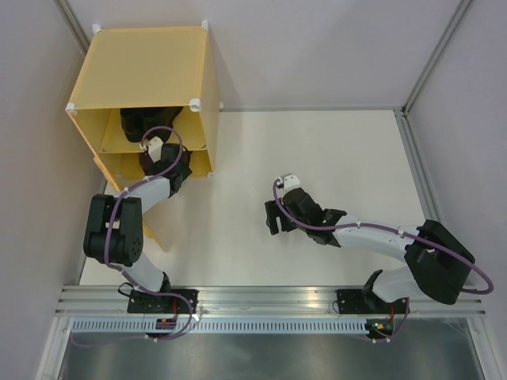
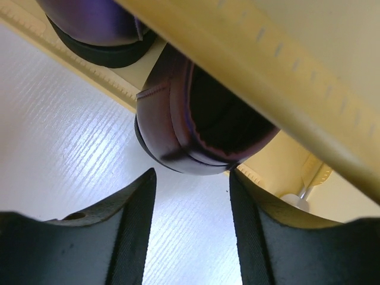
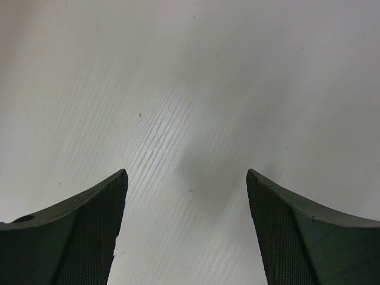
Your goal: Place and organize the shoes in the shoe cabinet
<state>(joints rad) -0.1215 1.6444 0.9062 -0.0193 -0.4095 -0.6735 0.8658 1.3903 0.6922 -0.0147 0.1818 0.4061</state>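
Probably called for a straight retreat of the left gripper (image 2: 191,178), jaws parted and empty, from the heel of the dark purple shoe (image 2: 178,119) in the shoe cabinet (image 1: 150,67)'s lower compartment, without dragging it out, with the right gripper (image 3: 187,178) spread empty over the table (image 3: 178,71).

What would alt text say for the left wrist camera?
A dark purple shoe sits heel outward in the yellow cabinet, just beyond the open left pincer. A second purple shoe shows at top left; the white table lies below.
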